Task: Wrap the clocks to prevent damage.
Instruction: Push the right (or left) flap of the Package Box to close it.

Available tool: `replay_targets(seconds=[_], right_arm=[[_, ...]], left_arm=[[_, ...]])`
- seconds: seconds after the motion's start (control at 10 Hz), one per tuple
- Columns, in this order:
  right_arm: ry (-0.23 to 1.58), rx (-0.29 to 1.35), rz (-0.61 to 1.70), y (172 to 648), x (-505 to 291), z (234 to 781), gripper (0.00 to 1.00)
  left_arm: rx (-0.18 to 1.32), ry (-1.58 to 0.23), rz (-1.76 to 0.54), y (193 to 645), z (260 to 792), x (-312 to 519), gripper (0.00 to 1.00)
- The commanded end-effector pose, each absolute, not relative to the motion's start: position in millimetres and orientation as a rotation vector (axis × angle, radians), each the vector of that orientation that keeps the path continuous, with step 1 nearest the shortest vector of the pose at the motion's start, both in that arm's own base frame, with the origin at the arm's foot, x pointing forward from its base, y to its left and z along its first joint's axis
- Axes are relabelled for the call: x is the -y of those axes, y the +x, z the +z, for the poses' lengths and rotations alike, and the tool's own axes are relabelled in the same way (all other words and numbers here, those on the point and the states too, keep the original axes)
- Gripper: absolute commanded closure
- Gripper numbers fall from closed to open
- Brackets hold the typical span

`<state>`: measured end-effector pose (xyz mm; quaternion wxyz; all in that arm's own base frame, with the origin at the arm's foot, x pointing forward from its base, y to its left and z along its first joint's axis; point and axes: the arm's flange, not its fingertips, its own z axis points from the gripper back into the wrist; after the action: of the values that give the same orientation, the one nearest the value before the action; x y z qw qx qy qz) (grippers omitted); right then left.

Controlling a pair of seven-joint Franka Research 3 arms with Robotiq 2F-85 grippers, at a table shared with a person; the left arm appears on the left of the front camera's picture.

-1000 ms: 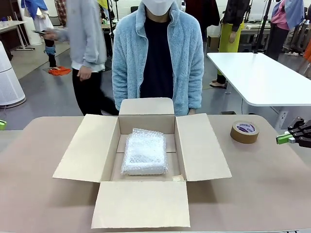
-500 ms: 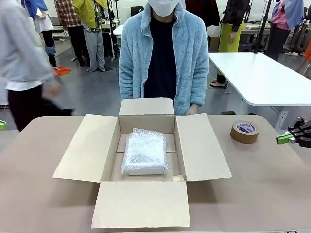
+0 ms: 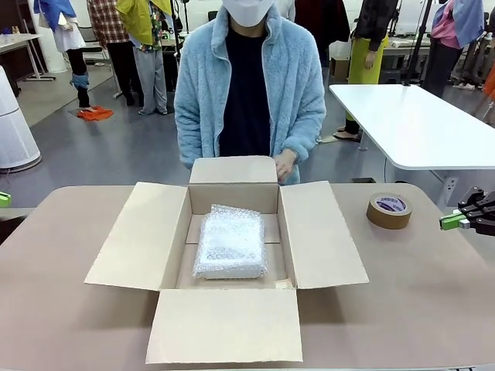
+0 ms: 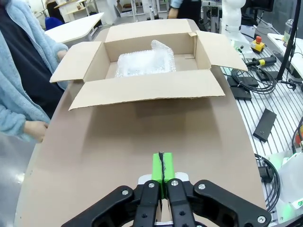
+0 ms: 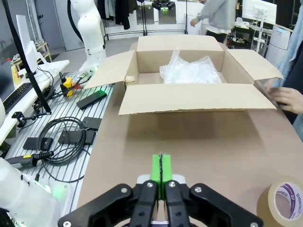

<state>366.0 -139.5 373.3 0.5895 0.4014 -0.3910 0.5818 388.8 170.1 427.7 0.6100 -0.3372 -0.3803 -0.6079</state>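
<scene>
The clocks [image 3: 230, 242] lie as one whitish bubble-wrap bundle inside an open cardboard box [image 3: 325, 239] at the table's middle; the bundle also shows in the left wrist view [image 4: 143, 65] and the right wrist view [image 5: 191, 70]. My left gripper [image 4: 161, 166] is shut, green pads pressed together, hovering over bare table well short of the box. A green tip of it peeks in at the front view's left edge [image 3: 3, 199]. My right gripper [image 3: 451, 220] is shut too, at the table's right edge, holding nothing [image 5: 161, 166].
A brown tape roll [image 3: 389, 209] lies on the table right of the box, near my right gripper [image 5: 283, 201]. A person in a light blue fleece stands at the far side, one hand [image 3: 284, 164] at the box's rear flap. All flaps are spread open.
The person at the far side has shifted slightly left and brought a hand to the rear flap. A passer-by behind has walked out of view. Neither arm has moved.
</scene>
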Motion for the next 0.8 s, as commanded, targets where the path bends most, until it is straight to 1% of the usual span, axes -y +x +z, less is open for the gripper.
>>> replay_targets(seconds=[0.0,0.7], right_arm=[[0.941,0.916,1.353,366.2,139.7,371.8,0.99],[0.941,0.916,1.353,366.2,139.7,371.8,0.99]], left_arm=[[0.883,-0.772,-1.397,388.3,427.3,-170.4,1.00],[0.883,-0.772,-1.397,388.3,427.3,-170.4,1.00]])
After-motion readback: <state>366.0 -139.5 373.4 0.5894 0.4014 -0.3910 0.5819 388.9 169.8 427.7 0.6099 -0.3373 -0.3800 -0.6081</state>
